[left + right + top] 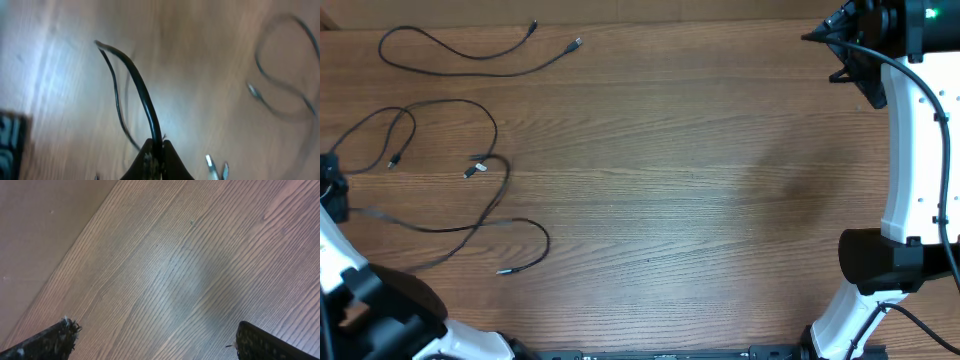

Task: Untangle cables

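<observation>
Three thin black cables lie at the table's left. One cable (383, 47) rests apart at the back left, its silvery plug (577, 44) pointing right. The other two cables (506, 178) cross each other in loose loops, with plug ends (470, 172) near the middle. My left gripper (332, 190) is at the far left edge, shut on a strand of these. In the left wrist view the left gripper (159, 150) pinches the black cable (142, 90), which rises away from the jaws. My right gripper (845, 50) hangs open at the back right over bare wood, and the right wrist view shows the same gripper (157, 340) holding nothing.
The wooden table (700, 180) fills the overhead view. My right arm's white link (915, 150) stands along the right edge. Silvery plug tips (210, 164) and a blurred cable loop (305, 102) show on the wood beside the left gripper.
</observation>
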